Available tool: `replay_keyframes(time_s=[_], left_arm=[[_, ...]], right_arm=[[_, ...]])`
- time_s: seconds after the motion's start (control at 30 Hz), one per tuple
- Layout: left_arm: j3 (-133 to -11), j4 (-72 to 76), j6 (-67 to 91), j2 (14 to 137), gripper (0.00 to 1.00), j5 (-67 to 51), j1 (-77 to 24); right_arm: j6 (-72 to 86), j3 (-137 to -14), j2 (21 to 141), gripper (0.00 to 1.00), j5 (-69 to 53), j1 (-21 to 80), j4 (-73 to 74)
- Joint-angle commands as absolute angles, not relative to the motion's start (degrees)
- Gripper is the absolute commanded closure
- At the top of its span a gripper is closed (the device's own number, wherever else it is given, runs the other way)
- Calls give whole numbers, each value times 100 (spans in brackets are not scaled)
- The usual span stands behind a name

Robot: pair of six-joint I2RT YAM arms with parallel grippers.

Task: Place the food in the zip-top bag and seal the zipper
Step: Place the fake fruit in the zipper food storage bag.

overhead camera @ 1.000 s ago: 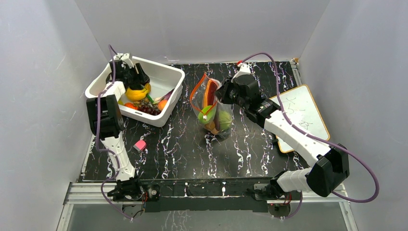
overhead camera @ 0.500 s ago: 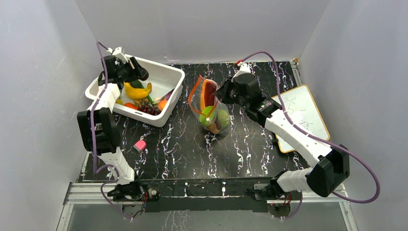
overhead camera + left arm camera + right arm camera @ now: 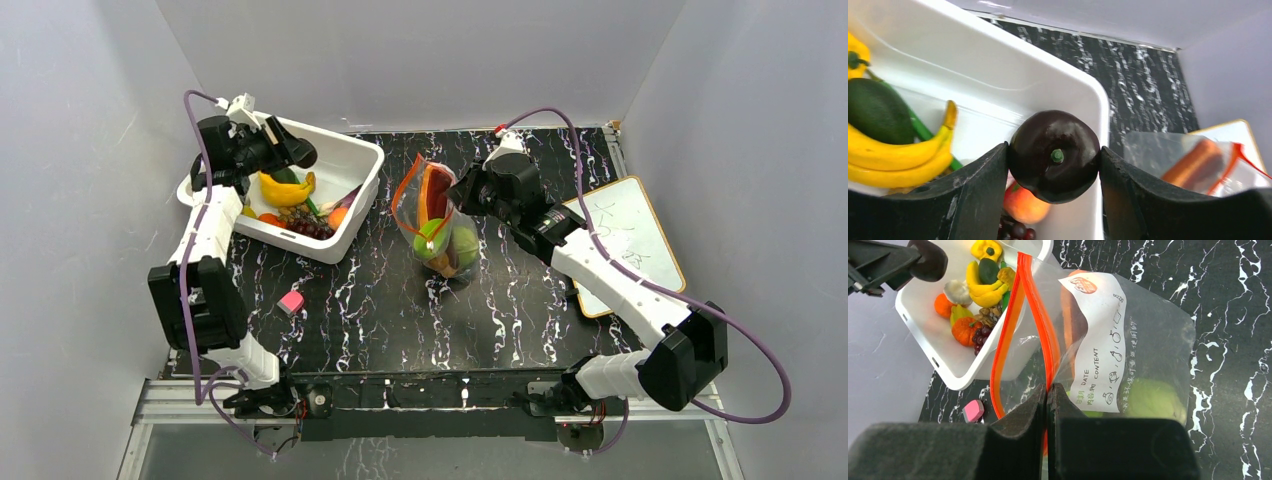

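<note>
My left gripper (image 3: 1054, 150) is shut on a round, dark purple eggplant (image 3: 1054, 156) with a green stem, held above the white bin (image 3: 345, 160). In the top view that gripper (image 3: 297, 152) points right, over the bin's back part. The zip-top bag (image 3: 440, 225) stands open at the table's middle, with a pale-green cabbage (image 3: 1150, 397) and an orange piece (image 3: 1068, 315) inside. My right gripper (image 3: 1047, 388) is shut on the red-orange zipper (image 3: 1034, 300) and holds the mouth up. More food lies in the bin: a banana (image 3: 285, 188), grapes (image 3: 312, 228) and an orange piece (image 3: 338, 216).
A small pink block (image 3: 291, 302) lies on the black marbled table in front of the bin. A whiteboard (image 3: 625, 235) rests at the right, under the right arm. Grey walls close in the left, back and right sides.
My left gripper has risen out of the bin with the eggplant and turned toward the right, its elbow swinging left. The right gripper and bag have barely moved.
</note>
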State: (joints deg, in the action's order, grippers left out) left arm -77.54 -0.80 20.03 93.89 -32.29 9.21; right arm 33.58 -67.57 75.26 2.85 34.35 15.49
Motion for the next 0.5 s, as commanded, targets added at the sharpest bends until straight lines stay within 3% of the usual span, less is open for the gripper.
replay_keyframes(time_s=[0.0,0.47], left_arm=[[-7524,128,2395,8759,57,-4047,738],[-7180,30,2858,8064,57,-5096,-241]], right_arm=[[3541,-6750,7317,100,256,3419,735],[3879,-6806,7392,100,214,3419,531]])
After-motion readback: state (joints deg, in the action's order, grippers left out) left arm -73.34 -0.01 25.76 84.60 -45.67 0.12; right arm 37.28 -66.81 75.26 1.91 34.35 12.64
